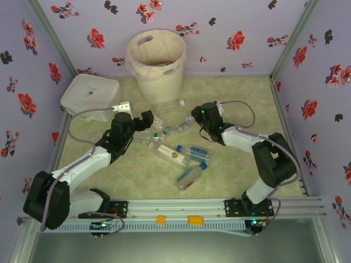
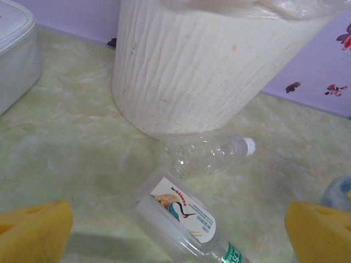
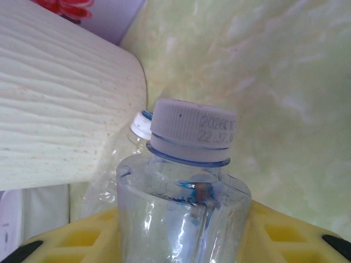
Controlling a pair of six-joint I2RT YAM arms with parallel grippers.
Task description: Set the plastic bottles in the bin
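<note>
The right gripper [image 1: 192,116] is clamped on a clear bottle [image 3: 184,192] near the bin [image 1: 156,63] at the far edge of the table [image 1: 247,164]; the left gripper [image 1: 149,121] hangs with jaws apart.

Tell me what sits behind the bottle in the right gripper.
Another clear bottle with a white cap lies behind the held bottle, beside the bin. The held bottle covers part of its body.

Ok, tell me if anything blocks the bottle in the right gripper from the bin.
Nothing visible does. The right gripper holds the bottle beside the bin, whose mouth is open; a clear bottle lies low at the bin's foot.
</note>
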